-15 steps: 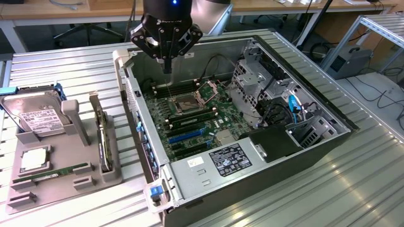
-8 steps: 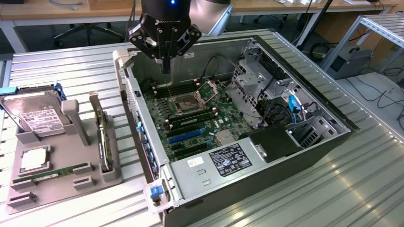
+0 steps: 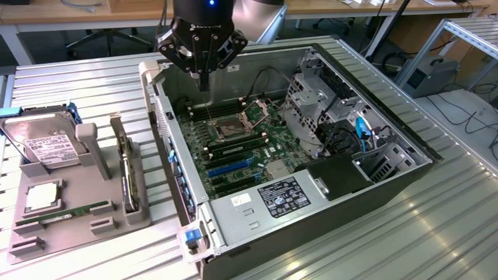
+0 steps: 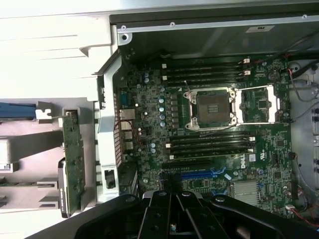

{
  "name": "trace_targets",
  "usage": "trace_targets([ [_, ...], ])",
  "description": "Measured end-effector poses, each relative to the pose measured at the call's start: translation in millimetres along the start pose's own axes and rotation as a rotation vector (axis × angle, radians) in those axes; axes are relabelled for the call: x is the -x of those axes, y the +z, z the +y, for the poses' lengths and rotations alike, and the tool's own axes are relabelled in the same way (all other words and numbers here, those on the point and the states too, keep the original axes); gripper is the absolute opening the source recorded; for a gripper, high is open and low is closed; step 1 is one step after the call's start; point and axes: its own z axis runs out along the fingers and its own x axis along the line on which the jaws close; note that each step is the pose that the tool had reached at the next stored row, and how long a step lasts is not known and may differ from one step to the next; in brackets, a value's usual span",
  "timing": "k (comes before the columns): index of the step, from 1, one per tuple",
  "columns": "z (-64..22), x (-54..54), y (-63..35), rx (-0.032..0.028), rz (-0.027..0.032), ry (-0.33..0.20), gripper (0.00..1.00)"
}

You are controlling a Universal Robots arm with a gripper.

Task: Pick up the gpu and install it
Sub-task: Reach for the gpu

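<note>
A workshop with desks and trailing cables lies behind a ribbed, brushed-metal bench [image 3: 93,76]. On it lies an open computer case [image 3: 404,169] of grey sheet steel on its side. It exposes a green motherboard [image 3: 233,146] with black memory slots, a bare square processor socket and a blue expansion slot [image 3: 227,168].

Just beside the case, on the exterior view's left, sits a matte grey moulded holder [image 3: 70,233]. It carries a silver hard drive [image 3: 43,143]. The gpu [image 3: 127,181] also stands upright in a groove of the holder, seen thin and edge-on, so the pickup is not yet done.

The black tool [image 3: 203,81] hangs over the far end of the case, well apart from the card. Its fingers are pressed together and pinch nothing.

The card looks rigid but slim, and in the wrist view its face is studded with small parts. A good grasp would take the bare upper edge squarely, jaws spread first. The lift should go straight out of the groove, so the board neither tilts nor scrapes the holder's walls.
</note>
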Motion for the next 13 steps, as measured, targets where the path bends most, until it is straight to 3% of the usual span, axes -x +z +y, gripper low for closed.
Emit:
trace_targets([
  [13, -0.2, -2.9, -0.1, -0.0009, -0.0001, 0.0, 0.11],
])
